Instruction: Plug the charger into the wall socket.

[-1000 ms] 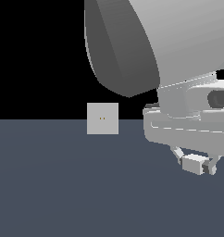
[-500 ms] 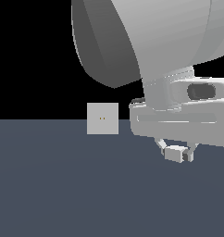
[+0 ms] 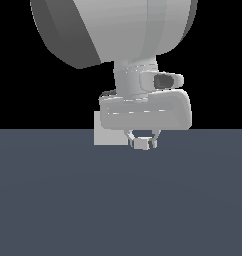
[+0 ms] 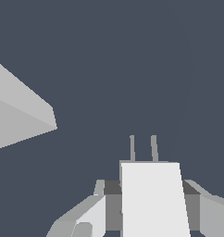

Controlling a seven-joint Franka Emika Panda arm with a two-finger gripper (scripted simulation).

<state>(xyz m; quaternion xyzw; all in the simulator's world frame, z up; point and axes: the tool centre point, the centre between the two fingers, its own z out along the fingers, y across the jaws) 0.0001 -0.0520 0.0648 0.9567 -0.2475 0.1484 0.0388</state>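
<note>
Carrying the charger [image 3: 140,144], the hand [image 3: 141,143] is still on its way to the wall socket [image 3: 104,135].

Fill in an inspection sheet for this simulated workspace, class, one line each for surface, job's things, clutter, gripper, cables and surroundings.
Surface: plain dark blue-grey floor, bare where visible.
Job's things: charger, a small white block with two prongs pointing forward, not yet plugged in; wall socket, an upright light-grey plate, partly hidden behind the arm in the exterior view.
Clutter: nothing seen.
Gripper: gripper shut on the charger, held above the floor.
Cables: nothing seen.
Surroundings: black background above the floor.
</note>
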